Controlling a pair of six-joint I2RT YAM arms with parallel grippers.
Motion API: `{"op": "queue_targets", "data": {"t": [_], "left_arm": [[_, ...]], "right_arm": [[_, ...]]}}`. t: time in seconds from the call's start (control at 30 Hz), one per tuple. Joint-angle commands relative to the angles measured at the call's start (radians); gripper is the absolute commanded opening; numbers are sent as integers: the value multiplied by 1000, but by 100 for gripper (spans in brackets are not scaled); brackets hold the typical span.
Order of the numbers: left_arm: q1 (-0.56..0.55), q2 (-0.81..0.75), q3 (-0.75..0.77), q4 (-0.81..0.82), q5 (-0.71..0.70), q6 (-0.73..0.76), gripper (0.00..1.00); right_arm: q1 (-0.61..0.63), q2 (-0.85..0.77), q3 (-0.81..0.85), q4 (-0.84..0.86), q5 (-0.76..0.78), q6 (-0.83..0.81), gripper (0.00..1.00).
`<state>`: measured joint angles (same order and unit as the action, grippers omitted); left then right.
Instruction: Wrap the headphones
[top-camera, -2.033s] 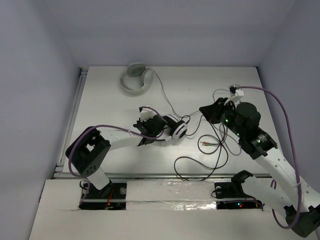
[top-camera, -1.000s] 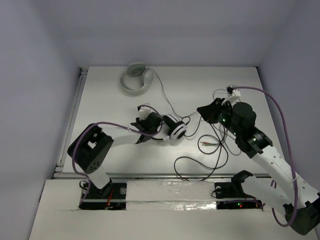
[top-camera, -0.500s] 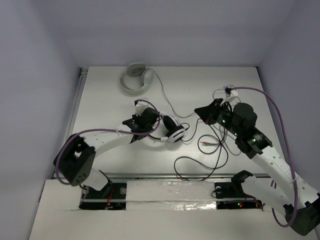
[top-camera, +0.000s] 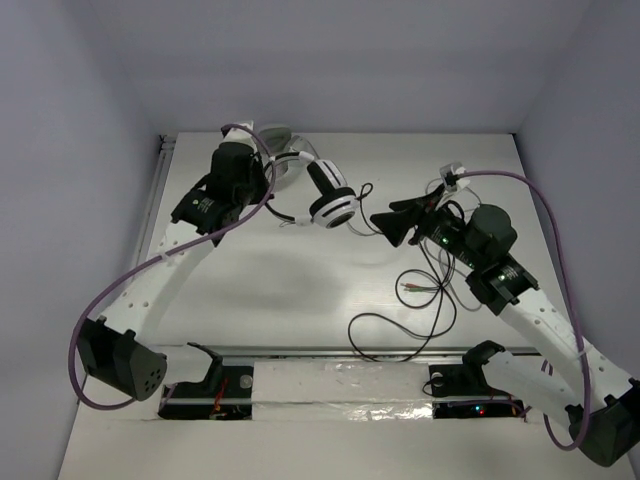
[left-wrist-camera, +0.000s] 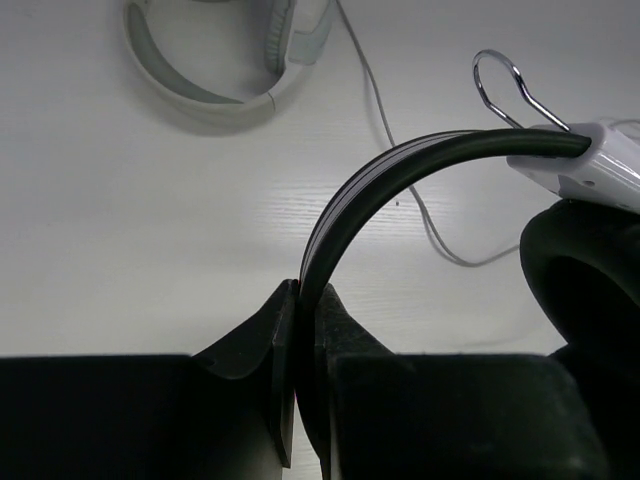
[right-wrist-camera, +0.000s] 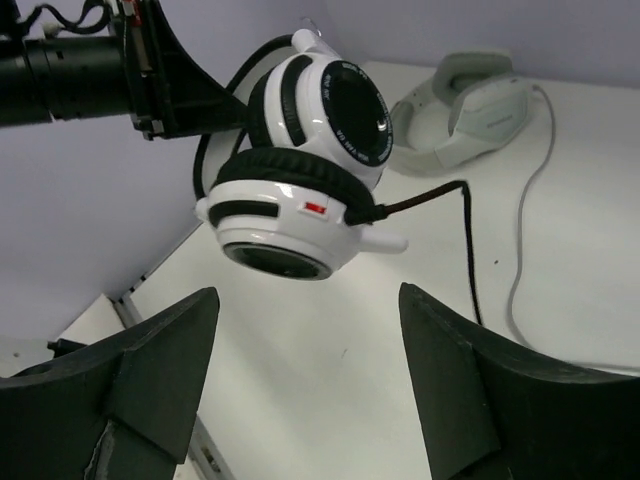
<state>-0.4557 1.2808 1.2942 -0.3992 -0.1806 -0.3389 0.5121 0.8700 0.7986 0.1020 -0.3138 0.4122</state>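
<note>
The black-and-white headphones (top-camera: 333, 203) hang in the air above the table's back middle. My left gripper (left-wrist-camera: 307, 292) is shut on their black headband (left-wrist-camera: 400, 165), pinched edge-on between the fingers. In the top view the left gripper (top-camera: 266, 190) sits just left of the earcups. My right gripper (top-camera: 384, 221) stands open and empty, pointing at the earcups (right-wrist-camera: 300, 160) from the right, a short gap away. The thin black cable (top-camera: 398, 322) trails from the earcups down to loops on the table, with the plugs (top-camera: 410, 287) lying among them.
A pale grey headset (top-camera: 279, 152) lies at the back of the table, partly behind my left arm, and its light grey cable (right-wrist-camera: 535, 210) runs toward the middle. A metal rail (top-camera: 150, 235) lines the table's left edge. Walls enclose the back and sides.
My left arm has lifted the headphones off the table, up and toward the back left. My right gripper has opened and now faces the hanging earcups.
</note>
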Motion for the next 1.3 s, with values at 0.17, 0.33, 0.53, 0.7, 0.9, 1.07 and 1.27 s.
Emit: {"op": "queue_targets", "data": {"t": [0.17,0.33,0.53,0.7,0.9,1.07,1.27], "left_arm": [[78,-15,227,-29,311,26,0],[87,5,322,-47,339,29,0],[88,44,399,-82,383,47,0],[101,74,488,-135,383,70,0],[161,97,521,-93,506,28,0],[170,130,568,-60,579,-14,0],[192,140,600,-36,639,-54,0]], "right_arm": [[6,58,-61,150,-5,-108,78],[6,116,-117,200,35,-89,75],[6,162,-104,165,84,-138,79],[6,210,-105,163,154,-127,74],[-4,227,-174,246,243,-6,58],[-27,244,-256,334,257,23,65],[-64,317,-256,416,194,33,65]]}}
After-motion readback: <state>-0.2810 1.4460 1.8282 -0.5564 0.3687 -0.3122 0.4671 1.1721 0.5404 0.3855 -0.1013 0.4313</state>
